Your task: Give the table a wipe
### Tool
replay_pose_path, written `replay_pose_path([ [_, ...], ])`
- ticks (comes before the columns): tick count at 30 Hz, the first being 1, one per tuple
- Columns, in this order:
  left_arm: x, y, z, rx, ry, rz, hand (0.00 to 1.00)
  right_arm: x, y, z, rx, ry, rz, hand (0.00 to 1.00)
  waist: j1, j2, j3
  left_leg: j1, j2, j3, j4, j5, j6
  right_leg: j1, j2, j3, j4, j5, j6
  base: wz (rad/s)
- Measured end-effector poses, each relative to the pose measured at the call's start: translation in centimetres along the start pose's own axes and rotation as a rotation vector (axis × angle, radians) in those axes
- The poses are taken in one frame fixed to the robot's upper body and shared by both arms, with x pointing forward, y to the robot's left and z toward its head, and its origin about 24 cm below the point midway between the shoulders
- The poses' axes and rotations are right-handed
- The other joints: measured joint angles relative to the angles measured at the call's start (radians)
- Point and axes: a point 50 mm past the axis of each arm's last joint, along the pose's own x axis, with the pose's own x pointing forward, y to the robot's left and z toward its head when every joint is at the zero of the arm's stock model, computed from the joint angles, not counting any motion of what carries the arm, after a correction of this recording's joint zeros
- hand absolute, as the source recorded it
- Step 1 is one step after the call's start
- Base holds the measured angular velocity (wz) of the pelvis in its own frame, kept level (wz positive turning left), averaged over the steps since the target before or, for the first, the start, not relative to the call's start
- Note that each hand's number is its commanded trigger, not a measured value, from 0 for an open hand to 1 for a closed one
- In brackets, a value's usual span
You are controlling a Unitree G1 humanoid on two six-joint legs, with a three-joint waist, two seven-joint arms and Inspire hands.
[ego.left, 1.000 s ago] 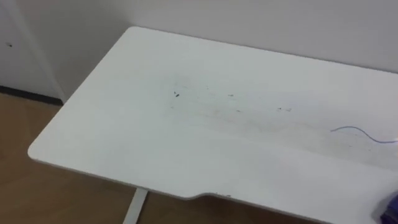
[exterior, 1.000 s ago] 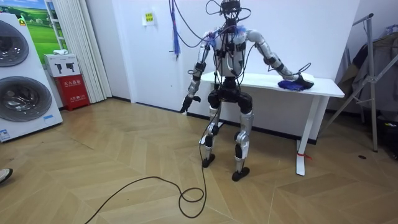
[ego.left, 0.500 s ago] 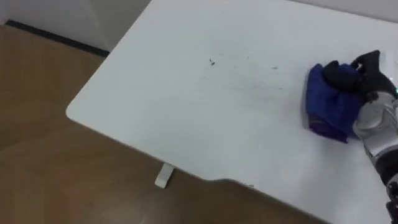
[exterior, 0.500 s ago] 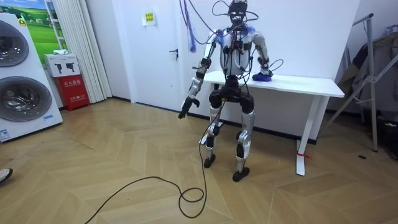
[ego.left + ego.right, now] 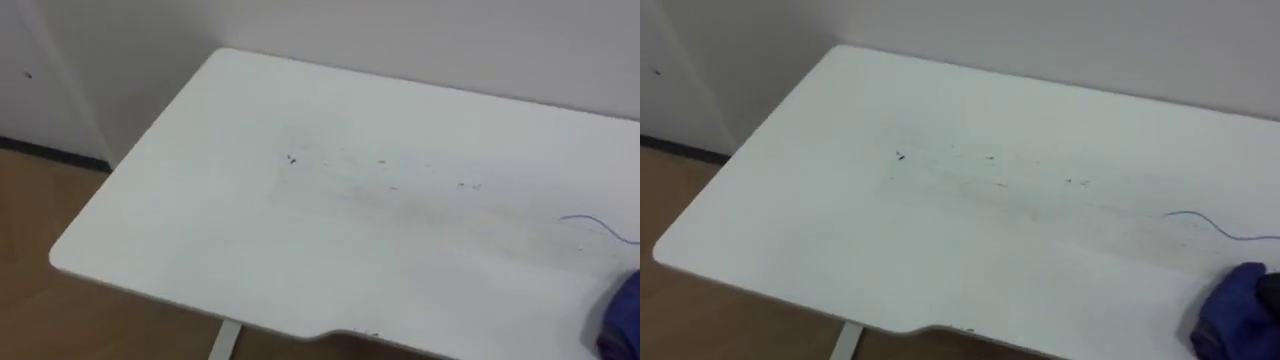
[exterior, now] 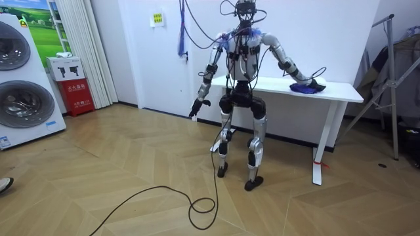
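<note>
Right hand rests on blue cloth near desk front edge, 4 o'clock in eye views; clasp unreadable. Smudged streak lies 10 o'clock from cloth. Left hand hangs by hip, farther off, grip unreadable.

G1 looks: silver-grey arms n legs | black torso, hips | dark cable tangle up the back | blue ropes off at 12 o'clock | left hand black
</note>
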Motion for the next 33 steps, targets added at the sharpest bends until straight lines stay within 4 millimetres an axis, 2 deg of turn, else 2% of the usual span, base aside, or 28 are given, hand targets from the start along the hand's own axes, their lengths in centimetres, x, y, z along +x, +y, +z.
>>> replay_pose_path([
  [1, 0.3, 0.2, 1.4, 0.007, -0.028, 0.002, 0.0, 0.6, 0.4, 2.6, 0.012, -0.034, -0.008, 1.0, 0.013, 0.01, 0.004, -0.026, 0.003, -0.009, -0.001, 0.008, -0.002, -0.037, 0.012, 0.025, 0.001, 0.017, -0.014, -0.72],
  [2, 0.5, 0.2, 2.0, 0.012, -0.043, 0.0, 0.0, 0.7, 0.7, 4.1, 0.014, -0.054, -0.006, 1.0, 0.023, 0.017, 0.0079, -0.037, 0.003, -0.015, -0.001, 0.012, -0.001, -0.056, 0.017, 0.038, 0.003, 0.028, -0.021, -0.93],
  [4, 0.6, -0.4, 3.6, 0.048, -0.086, -0.022, 0.0, 0.9, 1.8, 10.7, 0.037, -0.177, 0.012, 1.0, 0.063, 0.038, 0.0243, -0.076, 0.004, -0.041, -0.005, 0.025, -0.004, -0.131, 0.038, 0.057, 0.004, 0.064, -0.05, -0.97],
  [5, 0.6, -0.5, 3.8, 0.057, -0.092, -0.028, 0.0, 0.6, 2.3, 12.5, 0.041, -0.22, 0.025, 1.0, 0.066, 0.042, 0.0267, -0.086, 0.003, -0.052, -0.006, 0.028, -0.006, -0.147, 0.042, 0.058, 0.004, 0.068, -0.056, -0.63],
  [6, 0.6, -0.7, 4.1, 0.071, -0.102, -0.035, 0.0, -0.1, 3.1, 15.3, 0.032, -0.302, 0.048, 1.0, 0.078, 0.042, 0.0303, -0.104, 0.004, -0.063, -0.014, 0.04, -0.009, -0.177, 0.048, 0.065, 0.008, 0.07, -0.062, -0.34],
  [7, 0.6, -0.9, 4.4, 0.084, -0.113, -0.043, 0.0, -0.7, 3.5, 17.7, 0.033, -0.367, 0.059, 1.0, 0.102, 0.043, 0.0349, -0.113, 0.004, -0.064, -0.031, 0.058, -0.014, -0.205, 0.05, 0.074, 0.019, 0.062, -0.064, -0.24],
  [10, 0.5, -1.2, 4.5, 0.089, -0.113, -0.057, 0.0, -1.4, 3.1, 21.5, 0.015, -0.476, 0.078, 1.0, 0.158, 0.036, 0.0424, -0.117, 0.002, -0.066, -0.087, 0.104, -0.028, -0.263, 0.047, 0.085, 0.054, 0.045, -0.081, 0.04],
  [12, 0.4, -1.5, 3.6, 0.092, -0.081, -0.072, 0.0, -1.5, 3.1, 21.9, 0.014, -0.493, 0.089, 1.0, 0.175, 0.027, 0.0438, -0.108, -0.001, -0.081, -0.117, 0.125, -0.029, -0.263, 0.043, 0.071, 0.07, 0.037, -0.093, 0.35],
  [14, 0.2, -1.9, 2.2, 0.097, -0.038, -0.089, 0.0, -1.6, 3.4, 21.7, -0.004, -0.495, 0.115, 1.0, 0.171, 0.013, 0.0417, -0.1, -0.006, -0.093, -0.123, 0.127, -0.03, -0.256, 0.033, 0.056, 0.087, 0.016, -0.092, 0.36],
  [15, -0.1, -2.3, 1.0, 0.09, -0.003, -0.107, 0.0, -1.4, 3.6, 20.9, -0.017, -0.473, 0.131, 1.0, 0.159, 0.0, 0.0409, -0.09, -0.01, -0.094, -0.124, 0.128, -0.029, -0.236, 0.024, 0.035, 0.093, 0.007, -0.089, 0.47],
  [16, -0.2, -2.5, 0.4, 0.089, 0.013, -0.115, 0.0, -1.0, 3.8, 19.2, -0.029, -0.433, 0.147, 1.0, 0.144, -0.017, 0.0414, -0.075, -0.019, -0.089, -0.12, 0.129, -0.027, -0.207, 0.01, 0.011, 0.097, -0.008, -0.08, 0.78],
  [17, -0.3, -2.6, 0.0, 0.092, 0.023, -0.123, 0.0, -0.7, 4.2, 16.6, -0.03, -0.375, 0.168, 1.0, 0.125, -0.036, 0.0413, -0.055, -0.033, -0.074, -0.109, 0.123, -0.019, -0.176, -0.007, -0.006, 0.101, -0.031, -0.066, 0.78],
  [18, -0.4, -2.7, -0.2, 0.089, 0.028, -0.124, 0.0, -0.6, 4.4, 15.3, -0.024, -0.346, 0.176, 1.0, 0.113, -0.043, 0.0397, -0.045, -0.039, -0.068, -0.101, 0.116, -0.008, -0.153, -0.016, -0.019, 0.105, -0.043, -0.059, 0.73],
  [19, -0.5, -2.7, -0.8, 0.083, 0.039, -0.126, 0.0, -0.4, 4.5, 12.4, -0.012, -0.275, 0.179, 1.0, 0.105, -0.058, 0.0369, -0.014, -0.047, -0.036, -0.086, 0.09, 0.008, -0.115, -0.037, -0.031, 0.121, -0.067, -0.042, 0.46],
  [20, -0.5, -2.7, -1.0, 0.082, 0.042, -0.127, 0.0, -0.3, 4.4, 10.9, -0.005, -0.238, 0.176, 1.0, 0.1, -0.064, 0.038, -0.002, -0.052, -0.028, -0.07, 0.074, 0.012, -0.096, -0.047, -0.039, 0.132, -0.079, -0.035, 0.49],
  [21, -0.7, -2.8, -1.5, 0.078, 0.052, -0.131, 0.0, -0.3, 4.1, 8.0, 0.001, -0.165, 0.163, 1.0, 0.08, -0.067, 0.0375, 0.011, -0.06, -0.025, -0.031, 0.034, 0.024, -0.063, -0.062, -0.05, 0.159, -0.099, -0.017, 0.28],
  [22, -0.6, -2.6, -1.6, 0.054, 0.048, -0.12, 0.0, -0.4, 3.6, 4.6, 0.007, -0.085, 0.137, 1.0, 0.07, -0.071, 0.0295, 0.022, -0.061, -0.022, 0.017, -0.011, 0.035, -0.046, -0.076, -0.035, 0.209, -0.109, -0.002, 0.22],
  [23, -0.6, -2.5, -1.7, 0.041, 0.05, -0.116, 0.0, -0.6, 3.4, 3.2, 0.01, -0.053, 0.127, 1.0, 0.062, -0.067, 0.0299, 0.026, -0.056, -0.024, 0.044, -0.033, 0.039, -0.041, -0.08, -0.036, 0.244, -0.108, -0.002, 0.09],
  [24, -0.7, -2.1, -2.3, 0.009, 0.064, -0.092, 0.0, -1.1, 3.1, 0.3, 0.016, 0.023, 0.112, 1.0, 0.032, -0.067, 0.0273, 0.037, -0.043, -0.031, 0.087, -0.071, 0.047, -0.039, -0.091, -0.022, 0.322, -0.104, -0.004, 0.1],
  [25, -0.7, -1.5, -2.8, -0.024, 0.076, -0.058, 0.0, -1.8, 2.6, -2.7, 0.005, 0.095, 0.101, 1.0, 0.013, -0.066, 0.0245, 0.053, -0.031, -0.041, 0.123, -0.102, 0.053, -0.042, -0.097, 0.013, 0.389, -0.087, 0.0, 0.08],
  [26, -0.7, -1.2, -3.0, -0.041, 0.077, -0.039, 0.0, -2.2, 2.3, -4.1, 0.003, 0.129, 0.095, 1.0, 0.0, -0.066, 0.0238, 0.065, -0.024, -0.041, 0.133, -0.114, 0.058, -0.044, -0.104, 0.034, 0.415, -0.077, 0.001, 0.0],
  [27, -0.6, -0.6, -3.2, -0.048, 0.076, -0.004, 0.0, -3.0, 1.7, -6.4, -0.007, 0.187, 0.086, 1.0, -0.025, -0.065, 0.0211, 0.082, -0.012, -0.044, 0.144, -0.129, 0.061, -0.05, -0.112, 0.05, 0.456, -0.067, 0.008, -0.06],
  [28, -0.5, -0.1, -3.1, -0.055, 0.063, 0.023, 0.0, -3.6, 1.0, -8.2, -0.008, 0.236, 0.067, 1.0, -0.037, -0.057, 0.0164, 0.087, 0.007, -0.041, 0.155, -0.141, 0.061, -0.064, -0.129, 0.058, 0.481, -0.074, 0.011, -0.11],
  [29, -0.5, 0.2, -3.1, -0.058, 0.054, 0.036, 0.0, -3.9, 0.8, -8.9, -0.01, 0.253, 0.061, 1.0, -0.041, -0.053, 0.0138, 0.09, 0.017, -0.038, 0.156, -0.144, 0.06, -0.075, -0.142, 0.062, 0.486, -0.078, 0.011, -0.23],
  [30, -0.4, 0.7, -3.0, -0.055, 0.039, 0.061, 0.0, -4.4, 0.7, -9.7, -0.013, 0.263, 0.061, 1.0, -0.05, -0.045, 0.0098, 0.092, 0.042, -0.035, 0.156, -0.147, 0.053, -0.09, -0.162, 0.071, 0.465, -0.078, 0.013, -0.36],
  [31, -0.4, 1.2, -2.9, -0.051, 0.025, 0.083, 0.0, -4.9, 1.2, -9.8, -0.008, 0.262, 0.07, 1.0, -0.048, -0.041, 0.0101, 0.099, 0.069, -0.023, 0.156, -0.151, 0.043, -0.086, -0.178, 0.079, 0.399, -0.069, 0.022, -0.41],
  [32, -0.3, 1.3, -2.8, -0.049, 0.02, 0.086, 0.0, -5.0, 1.7, -9.5, 0.001, 0.258, 0.075, 1.0, -0.046, -0.041, 0.0101, 0.102, 0.08, -0.019, 0.157, -0.154, 0.036, -0.083, -0.186, 0.084, 0.358, -0.06, 0.024, -0.61],
  [33, -0.1, 1.7, -2.2, -0.042, 0.004, 0.094, 0.0, -5.1, 2.5, -8.7, -0.003, 0.24, 0.084, 1.0, -0.018, -0.04, 0.0107, 0.102, 0.11, 0.0, 0.168, -0.162, 0.02, -0.079, -0.191, 0.105, 0.263, -0.033, 0.028, -0.76],
])
